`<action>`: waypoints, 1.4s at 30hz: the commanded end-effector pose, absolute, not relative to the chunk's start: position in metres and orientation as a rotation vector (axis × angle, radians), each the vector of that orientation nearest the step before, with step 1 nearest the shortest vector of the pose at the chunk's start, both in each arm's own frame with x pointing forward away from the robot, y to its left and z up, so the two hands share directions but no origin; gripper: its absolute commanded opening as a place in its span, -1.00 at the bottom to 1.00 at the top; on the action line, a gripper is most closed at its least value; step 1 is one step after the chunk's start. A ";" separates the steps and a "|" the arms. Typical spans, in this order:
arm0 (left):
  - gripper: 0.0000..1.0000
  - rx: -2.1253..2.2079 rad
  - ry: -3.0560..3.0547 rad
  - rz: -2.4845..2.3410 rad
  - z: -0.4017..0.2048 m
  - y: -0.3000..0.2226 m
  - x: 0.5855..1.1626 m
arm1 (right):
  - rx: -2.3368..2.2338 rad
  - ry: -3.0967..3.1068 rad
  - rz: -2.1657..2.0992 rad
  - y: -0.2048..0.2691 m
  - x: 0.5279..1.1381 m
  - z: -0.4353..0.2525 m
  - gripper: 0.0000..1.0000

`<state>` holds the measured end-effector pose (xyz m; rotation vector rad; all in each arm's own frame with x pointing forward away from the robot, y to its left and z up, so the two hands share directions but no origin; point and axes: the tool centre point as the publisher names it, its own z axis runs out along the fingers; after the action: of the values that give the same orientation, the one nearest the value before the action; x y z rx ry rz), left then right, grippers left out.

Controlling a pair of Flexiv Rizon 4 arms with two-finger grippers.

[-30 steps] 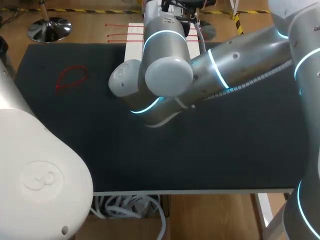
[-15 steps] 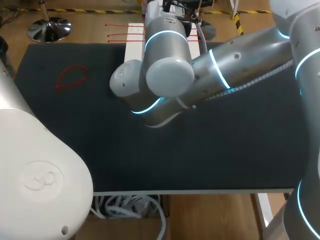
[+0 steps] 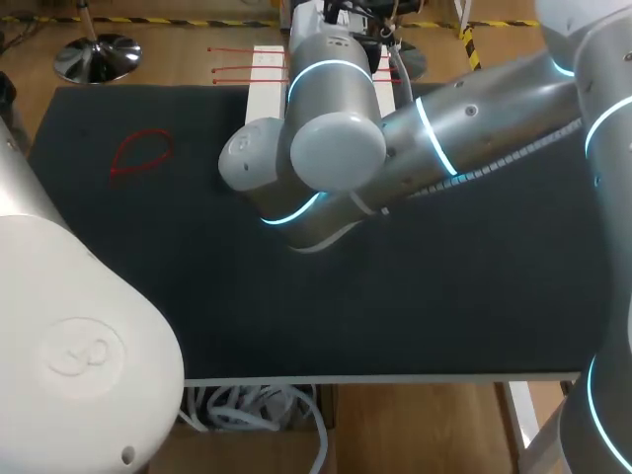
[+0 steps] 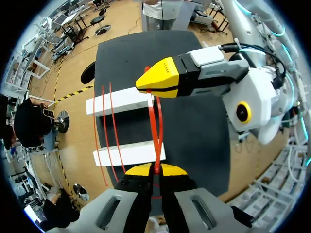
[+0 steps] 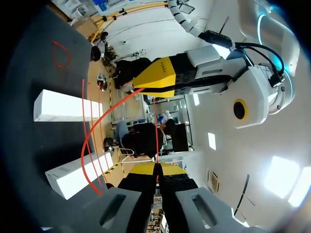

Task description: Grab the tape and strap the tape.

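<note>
Left fingers [image 4: 149,170] and right fingers [image 5: 149,169], each pinched shut on the red tape [image 4: 157,153] looped between them above the surface's [image 3: 444,286] far edge, have barely shifted, so strapping seems unfinished

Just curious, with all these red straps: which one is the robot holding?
The red strap held between the left gripper and right gripper; the other straps lie across the white blocks, and a looped strap rests on the mat.
</note>
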<state>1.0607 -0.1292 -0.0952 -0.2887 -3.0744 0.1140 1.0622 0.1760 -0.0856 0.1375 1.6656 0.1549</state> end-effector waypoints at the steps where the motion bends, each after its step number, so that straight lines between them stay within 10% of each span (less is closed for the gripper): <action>1: -1.00 -0.286 -3.073 0.107 -0.094 -0.130 1.061 | 0.135 1.671 0.148 0.179 1.064 -0.080 -1.00; 42: -1.00 -0.286 -3.073 0.107 -0.094 -0.130 1.061 | 0.099 1.697 0.141 0.195 1.069 -0.084 -1.00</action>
<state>1.0608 -0.1290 -0.0951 -0.2883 -3.0744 0.1135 1.0698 0.1944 -0.0877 0.1018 1.6878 0.1432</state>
